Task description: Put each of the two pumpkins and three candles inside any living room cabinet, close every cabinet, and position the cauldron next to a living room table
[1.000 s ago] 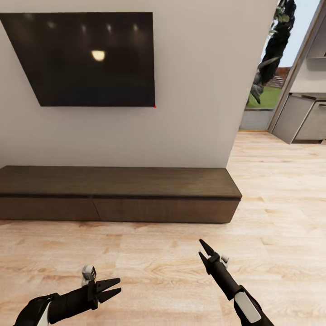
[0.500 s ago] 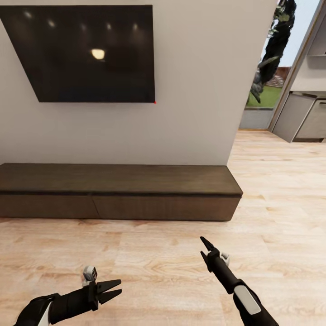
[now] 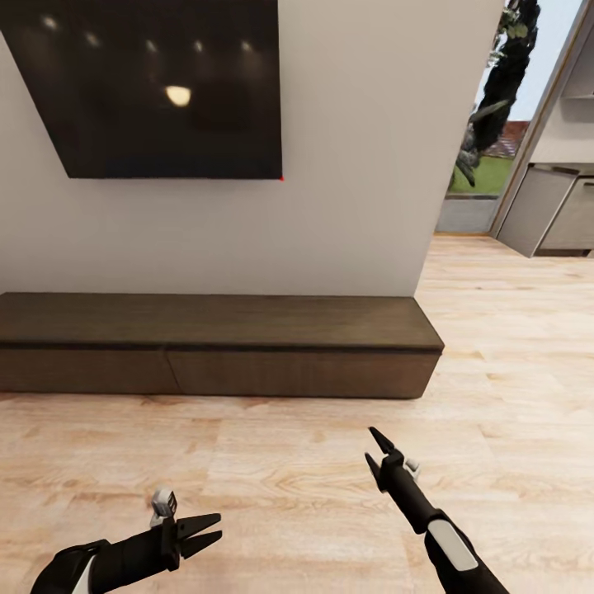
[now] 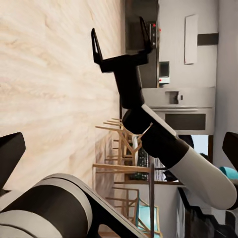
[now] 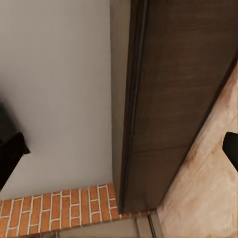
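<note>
The cabinet (image 3: 247, 346) ran across the middle of the head view, from the left edge to well right of centre, flush against a pale wall (image 3: 355, 165). Its top was bare, and both drawer fronts sat flush with the carcass, a single vertical seam dividing them left of centre. A dark wall-mounted screen (image 3: 165, 91) occupied the upper left of the frame above it. Light wood flooring (image 3: 297, 470) filled the lower half. At the upper right an opening gave onto greenery (image 3: 495, 91) and grey units (image 3: 544, 214).

The left gripper (image 3: 210, 530) was at the lower left of the head view, over the floor, pointing toward the right, its two black fingers parted in a narrow V with nothing between them. In the left wrist view its fingertips (image 4: 11, 148) lay at opposite edges of the frame, well apart.

The right gripper (image 3: 376, 452) was at lower centre-right of the head view, over the floor, well short of the cabinet and pointing up-frame toward it. In the left wrist view the right gripper (image 4: 120, 38) showed both fingers spread wide and empty, with wooden chairs (image 4: 124, 163) and built-in ovens (image 4: 178, 109) beyond. The right wrist view showed the cabinet (image 5: 178, 89) end-on, meeting the wall (image 5: 54, 74) and floor (image 5: 208, 188), with a strip of brickwork (image 5: 59, 208) at the lower left.
</note>
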